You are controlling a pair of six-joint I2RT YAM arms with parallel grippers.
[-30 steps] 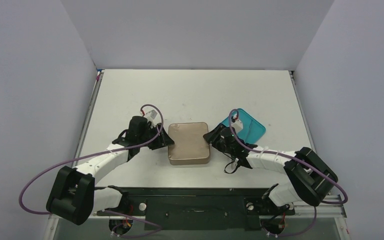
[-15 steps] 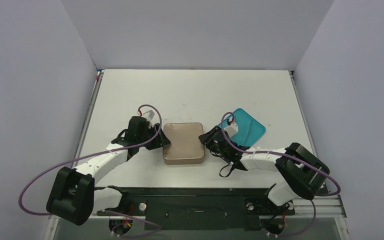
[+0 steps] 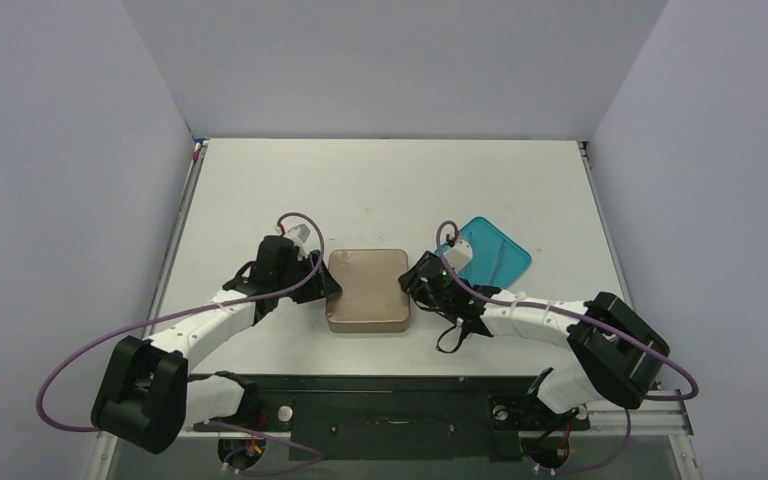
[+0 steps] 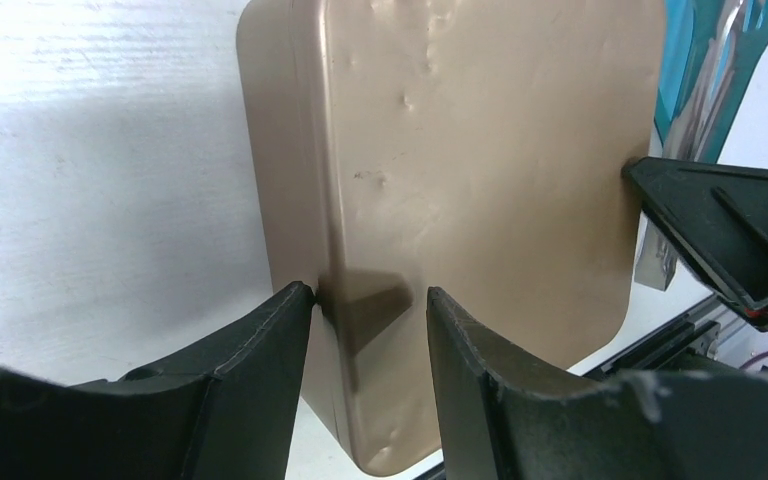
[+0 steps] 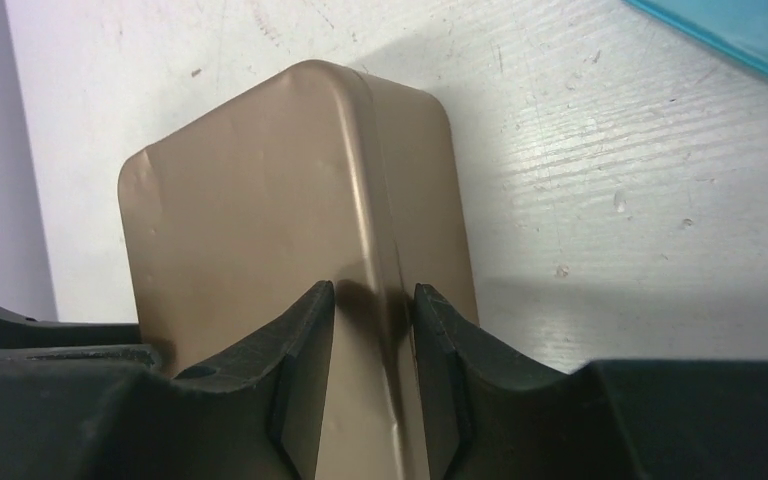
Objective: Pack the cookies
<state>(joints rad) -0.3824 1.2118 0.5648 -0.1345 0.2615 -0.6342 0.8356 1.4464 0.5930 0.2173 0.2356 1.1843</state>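
Pale grey walls (image 3: 390, 60) close in a white table (image 3: 380, 180) on three sides, with a black rail along its edge at 6 o'clock in the overhead view. The two arms, white with black joints and trailing purple cables, start at that rail. They bend inward to meet near the middle of the table.

Between them lies the tin (image 3: 368, 290), square, brown-gold, with rounded corners. Its smooth, slightly dented lid is on. It sits a little toward 6 o'clock from the table's centre. At about 2 o'clock from the tin lies the teal plate (image 3: 500, 250), apart from it and turned corner-on.

The left gripper (image 3: 326, 285) is at the tin's 9 o'clock side. Its jaws are half closed, pinching the tin's rounded edge. One fingertip presses the side wall and the other lies on the lid, as the left wrist view shows. The right gripper (image 3: 412, 283) is at the tin's 3 o'clock side. Its jaws stand narrower, pinching the opposite edge the same way, one tip on the lid and one on the wall.

The cookies show in no view. With the lid on, I cannot tell whether they lie inside the tin.
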